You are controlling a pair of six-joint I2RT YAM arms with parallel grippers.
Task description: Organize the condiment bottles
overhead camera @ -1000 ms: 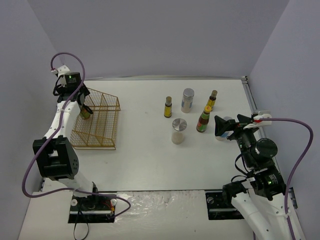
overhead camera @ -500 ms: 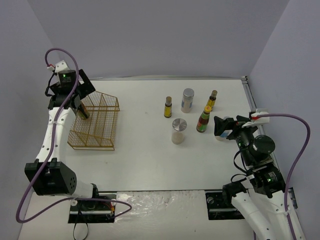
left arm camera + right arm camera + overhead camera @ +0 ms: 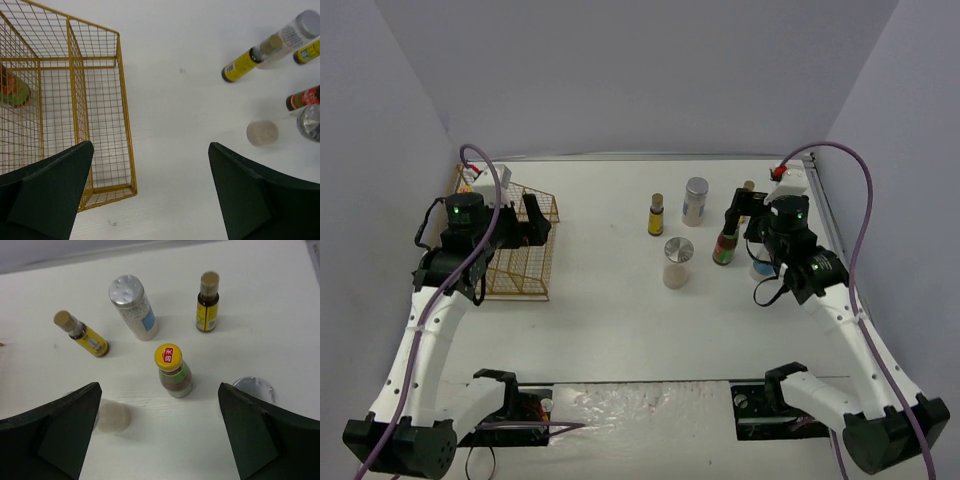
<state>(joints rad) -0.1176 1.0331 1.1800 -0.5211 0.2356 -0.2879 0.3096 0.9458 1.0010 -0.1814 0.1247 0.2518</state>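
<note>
Right pincer (image 3: 158, 392) is held spread wide with nothing pinched, hung above the sauce bottle (image 3: 173, 371), which is stood upright on the table (image 3: 260, 330). Left pincer (image 3: 150, 145) is likewise spread and empty, over the near corner of the wire rack (image 3: 75, 100). A second sauce bottle (image 3: 12, 90) is seen inside the rack, at 9 o'clock in the left wrist view.

Around the sauce bottle, in the right wrist view, five more are stood:
- tall jar (image 3: 134, 307) at 11 o'clock
- slim bottle (image 3: 207, 302) at 1 o'clock
- other slim bottle (image 3: 85, 335) at 10 o'clock
- low jar (image 3: 112, 417) at 8 o'clock
- third jar (image 3: 252, 390) at 4 o'clock, partly hidden by a finger

Step in hand is judged to be the pick of the sauce bottle by the right pincer. The pincer should be centred over the yellow cap first and dropped straight down. The body below the cap should be pinched, not the cap itself. The low jar and third jar are near the fingers' path, so the spread should be narrowed a little on descent. The lift should be kept vertical until the neighbours are cleared.
</note>
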